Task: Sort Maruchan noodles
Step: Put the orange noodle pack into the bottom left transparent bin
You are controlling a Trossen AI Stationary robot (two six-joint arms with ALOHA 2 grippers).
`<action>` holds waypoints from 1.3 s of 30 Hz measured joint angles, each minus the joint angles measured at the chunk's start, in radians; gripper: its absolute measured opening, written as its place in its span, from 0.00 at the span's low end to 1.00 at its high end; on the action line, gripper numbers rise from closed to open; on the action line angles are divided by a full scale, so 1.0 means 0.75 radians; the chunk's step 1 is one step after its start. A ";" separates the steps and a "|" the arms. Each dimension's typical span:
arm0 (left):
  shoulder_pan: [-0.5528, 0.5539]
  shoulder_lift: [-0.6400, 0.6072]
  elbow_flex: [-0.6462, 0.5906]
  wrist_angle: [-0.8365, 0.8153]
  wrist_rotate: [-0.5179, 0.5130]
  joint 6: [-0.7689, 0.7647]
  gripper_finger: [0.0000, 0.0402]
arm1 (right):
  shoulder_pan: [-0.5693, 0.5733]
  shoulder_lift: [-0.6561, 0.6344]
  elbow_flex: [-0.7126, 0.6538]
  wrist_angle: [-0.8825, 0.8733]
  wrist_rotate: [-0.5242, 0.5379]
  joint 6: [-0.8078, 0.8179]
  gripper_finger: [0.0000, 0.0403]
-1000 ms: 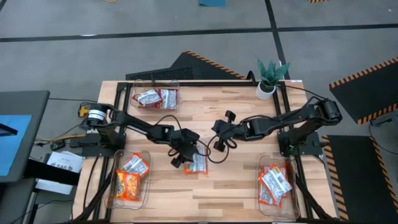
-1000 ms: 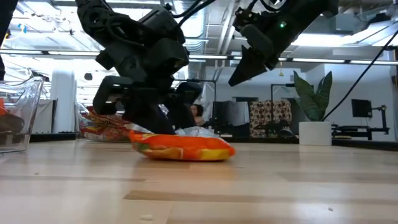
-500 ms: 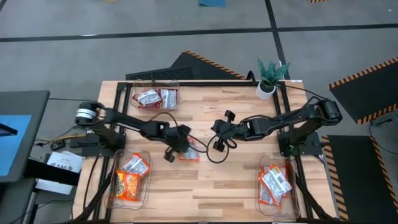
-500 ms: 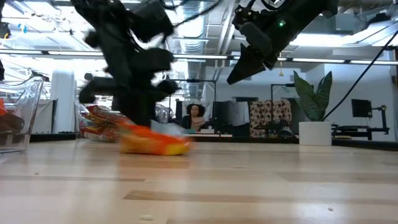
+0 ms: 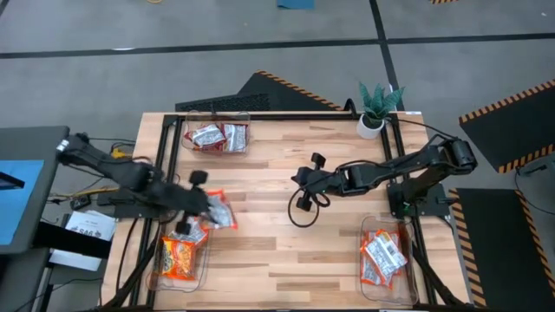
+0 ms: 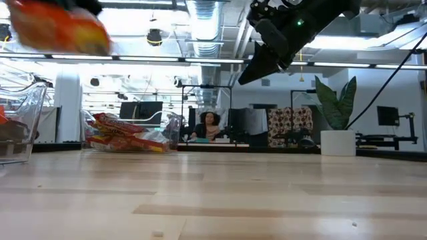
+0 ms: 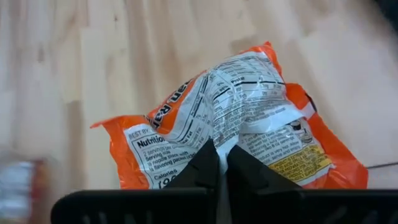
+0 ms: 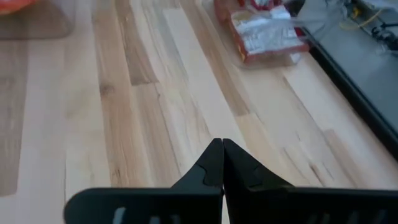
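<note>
My left gripper is pinched tight on an orange noodle packet, carrying it in the air beside the bin at the table's near left corner, where other orange packets lie. Next, I judge, it needs centring over that bin before I let go. My right gripper waits mid-table, fingers closed on nothing.
</note>
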 joint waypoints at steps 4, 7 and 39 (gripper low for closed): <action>-0.199 -0.107 0.001 -0.044 -0.028 -0.265 0.00 | -0.015 0.000 0.000 0.057 -0.003 -0.045 0.04; -0.329 -0.103 0.001 -0.070 -0.039 -0.396 0.00 | -0.033 0.000 0.000 0.098 -0.007 -0.063 0.04; -0.778 0.137 0.001 -0.074 0.110 -1.273 0.08 | -0.080 -0.001 0.000 0.131 -0.018 -0.049 0.04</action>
